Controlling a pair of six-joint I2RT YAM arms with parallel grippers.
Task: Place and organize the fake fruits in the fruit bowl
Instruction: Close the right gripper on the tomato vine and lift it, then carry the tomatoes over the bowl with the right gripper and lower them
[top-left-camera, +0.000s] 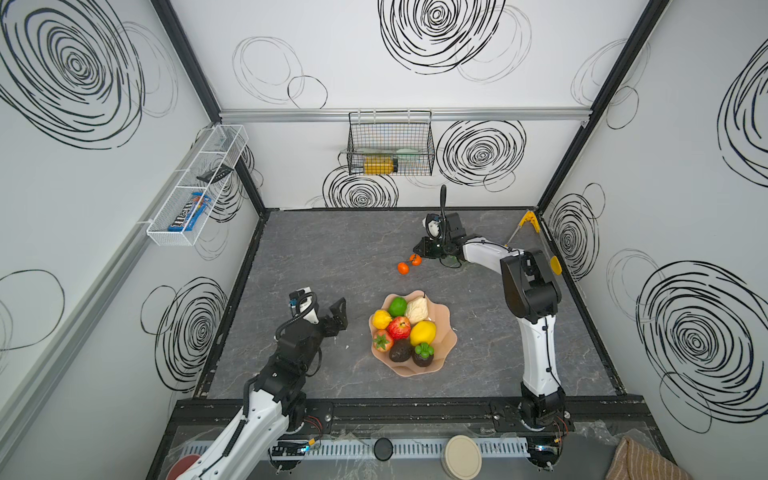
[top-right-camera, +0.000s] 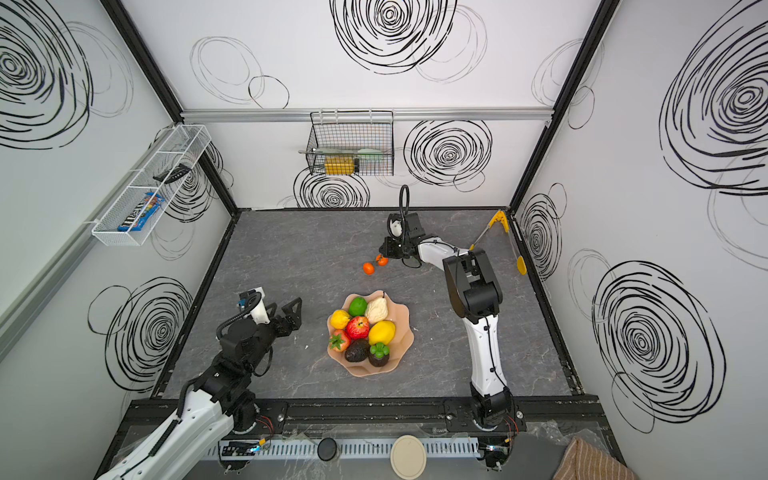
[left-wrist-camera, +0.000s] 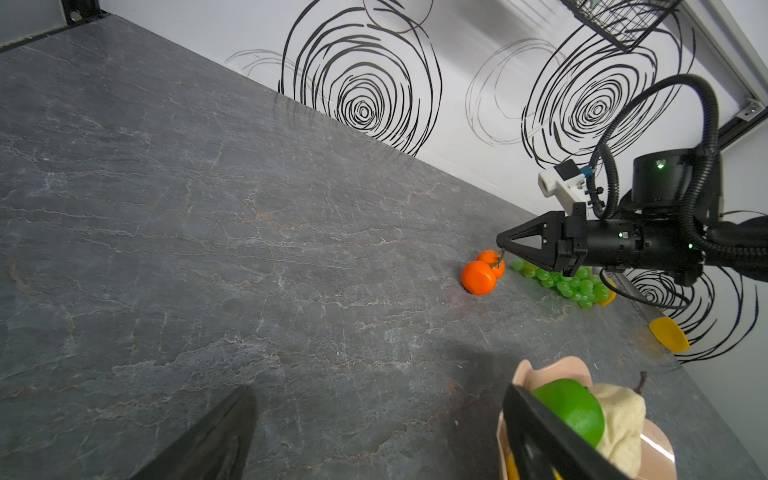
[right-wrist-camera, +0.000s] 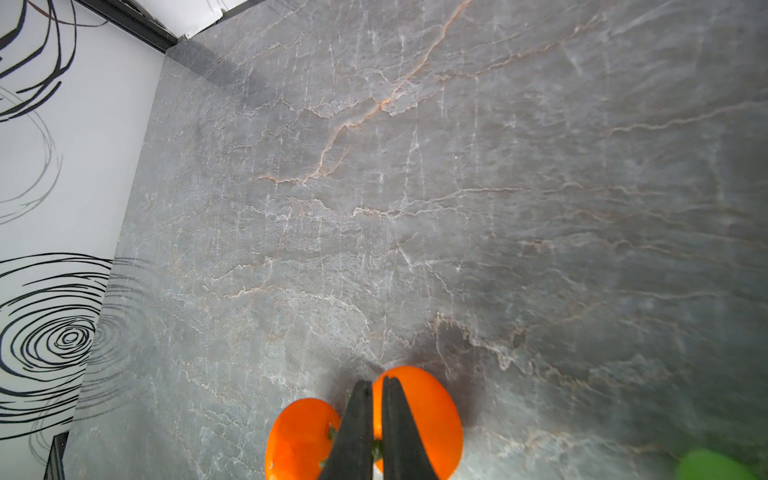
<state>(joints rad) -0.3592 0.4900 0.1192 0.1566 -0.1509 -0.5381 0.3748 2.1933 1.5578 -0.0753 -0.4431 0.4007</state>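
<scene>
The peach scalloped fruit bowl (top-left-camera: 451, 337) (top-right-camera: 408, 332) sits mid-table and holds a lime (top-left-camera: 397, 306), pear (top-left-camera: 417, 309), apple (top-left-camera: 400, 327), two lemons (top-left-camera: 423, 332), an avocado (top-left-camera: 400, 350) and other fruits. Behind it two small oranges (top-left-camera: 403, 268) (left-wrist-camera: 478, 277) (right-wrist-camera: 432, 415), joined by a green stem, rest on the table. My right gripper (top-left-camera: 415, 252) (left-wrist-camera: 500, 246) (right-wrist-camera: 374, 382) is shut on that stem between them. A green grape bunch (left-wrist-camera: 573, 284) lies under the right wrist. My left gripper (top-left-camera: 343, 318) (left-wrist-camera: 374, 415) stands open and empty left of the bowl.
Yellow-tipped tongs (top-left-camera: 530, 220) lie along the right wall at the back corner. A black wire basket (top-left-camera: 390, 143) hangs on the back wall and a white mesh rack (top-left-camera: 195, 187) on the left wall. A cream disc (top-left-camera: 461, 455) sits on the front rail.
</scene>
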